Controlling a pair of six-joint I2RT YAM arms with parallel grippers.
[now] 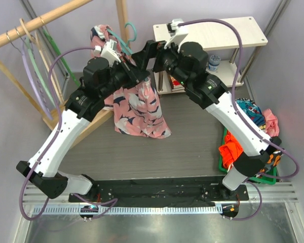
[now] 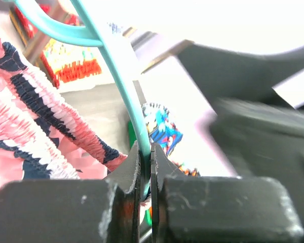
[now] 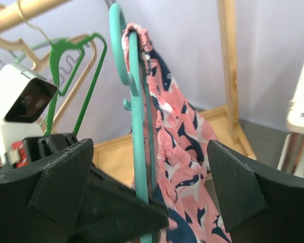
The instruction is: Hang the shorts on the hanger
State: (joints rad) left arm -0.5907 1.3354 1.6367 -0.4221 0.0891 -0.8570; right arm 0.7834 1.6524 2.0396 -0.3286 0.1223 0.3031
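Top external view, nearest me first: by the desk's right edge a green bin (image 1: 221,163) holds an orange-red garment (image 1: 230,151), with a turquoise patterned cloth (image 1: 249,109) behind it. Farther in, over the middle of the desk, the shorts (image 1: 142,109) hang lengthwise from the hanger (image 1: 131,34). I cannot tell whether their hem touches the desk.

Just above them both my tools meet at the hanger. My left gripper (image 1: 127,65) is pressed together on it. In the left wrist view my left fingers (image 2: 129,174) pinch the thin teal bar from both sides, and the gathered waistband of the shorts lies just beside them on the left.

My right gripper (image 1: 148,53) stands spread wide and grips nothing. In the right wrist view its fingers (image 3: 66,177) sit well apart on either side of the hanger, and the waistband is draped over the hanger's far end, beyond where the hook joins.

Beyond, a wooden rack (image 1: 35,23) at the far left corner carries a dark green hanger (image 1: 61,55). A white shelf (image 1: 213,30) stands at the far right corner.
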